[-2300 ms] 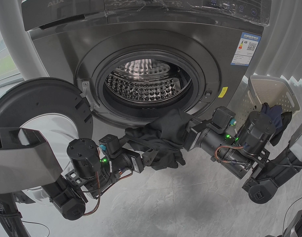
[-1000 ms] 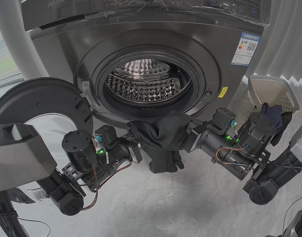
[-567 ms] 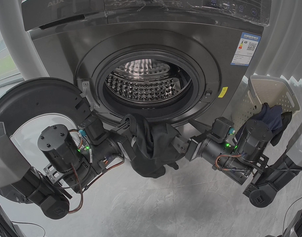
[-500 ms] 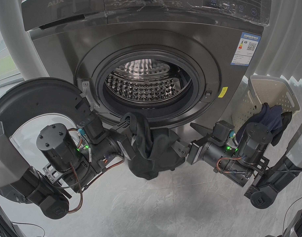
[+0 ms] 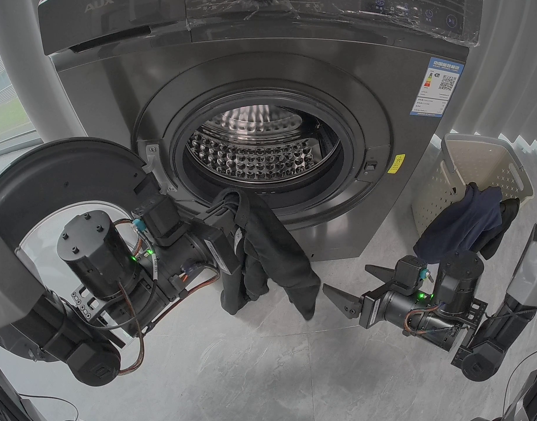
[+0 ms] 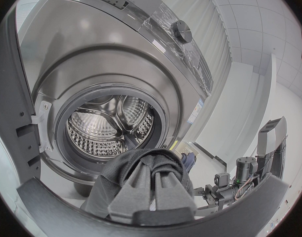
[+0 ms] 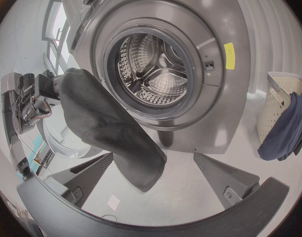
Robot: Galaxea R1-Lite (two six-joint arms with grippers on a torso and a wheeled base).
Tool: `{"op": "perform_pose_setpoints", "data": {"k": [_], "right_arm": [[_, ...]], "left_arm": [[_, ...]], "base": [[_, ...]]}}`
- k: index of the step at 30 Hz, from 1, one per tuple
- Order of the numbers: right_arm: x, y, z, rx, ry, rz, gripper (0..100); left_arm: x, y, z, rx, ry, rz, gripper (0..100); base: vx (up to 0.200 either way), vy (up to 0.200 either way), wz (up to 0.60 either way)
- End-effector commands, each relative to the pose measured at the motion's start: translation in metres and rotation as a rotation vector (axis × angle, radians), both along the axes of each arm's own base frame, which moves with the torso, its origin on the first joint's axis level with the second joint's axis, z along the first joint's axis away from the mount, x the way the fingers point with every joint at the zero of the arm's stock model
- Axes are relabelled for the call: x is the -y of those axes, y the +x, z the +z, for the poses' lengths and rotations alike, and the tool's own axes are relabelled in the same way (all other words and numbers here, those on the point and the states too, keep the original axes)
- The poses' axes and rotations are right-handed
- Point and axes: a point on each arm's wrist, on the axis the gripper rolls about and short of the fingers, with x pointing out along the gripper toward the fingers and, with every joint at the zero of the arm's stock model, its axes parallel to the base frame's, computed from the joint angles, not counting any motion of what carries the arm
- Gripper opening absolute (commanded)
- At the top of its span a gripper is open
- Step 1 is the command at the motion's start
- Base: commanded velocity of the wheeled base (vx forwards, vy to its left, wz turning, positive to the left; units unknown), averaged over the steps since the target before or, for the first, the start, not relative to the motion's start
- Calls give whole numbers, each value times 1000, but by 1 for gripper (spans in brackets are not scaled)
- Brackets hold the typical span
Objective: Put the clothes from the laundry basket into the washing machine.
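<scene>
In the head view, my left pincer [image 5: 228, 201] is clamped on a dark garment [image 5: 274, 247], just below the lower lip of the drum [image 5: 262, 147]. Most of the cloth hangs outside the washer [image 5: 268, 59], toward the floor [image 5: 280, 369]. My right pincer [image 5: 356, 285] sits low and wide open, holding nothing, near the garment's tail but apart from it. The door [image 5: 69, 171] stands swung out on my left. The basket [image 5: 484, 153] is at my right, with navy clothes [image 5: 461, 223] draped over its rim.

In the left wrist view, my fingers pinch a fold at the top of the garment [image 6: 124, 171], and the drum [image 6: 105, 125] mouth lies ahead and a little higher. To do this well, I judge I should lift over the lip first. Then I should push deep before letting go, so the hanging tail follows in and doesn't snag the seal or slide back out.

In the right wrist view, the garment [image 7: 101, 116] hangs between my open right fingers [image 7: 216, 171] and the drum [image 7: 154, 73]. The mouth is wide and nothing blocks it. The tight edges are the door's hinge side on my left and the lip below. My right arm has open floor around it and could scoop the tail up.
</scene>
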Motion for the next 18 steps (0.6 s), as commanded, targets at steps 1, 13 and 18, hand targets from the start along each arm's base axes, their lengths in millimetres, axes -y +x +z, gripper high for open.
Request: {"op": "perform_pose_setpoints", "data": {"k": [1,13,18], "right_arm": [[6,-1,-8,-28,-24,-5,100],[-26,-8,12,91,49,168,100],[-50,-5,28,165,106,221,100]], "left_arm": [[-1,0,-2,-6,5,5,0],[5,10,-25,-61,57,18,0],[8,15,-33,-72,78,22,0]], "base": [[0,0,0],[0,0,0],[0,0,0]]}}
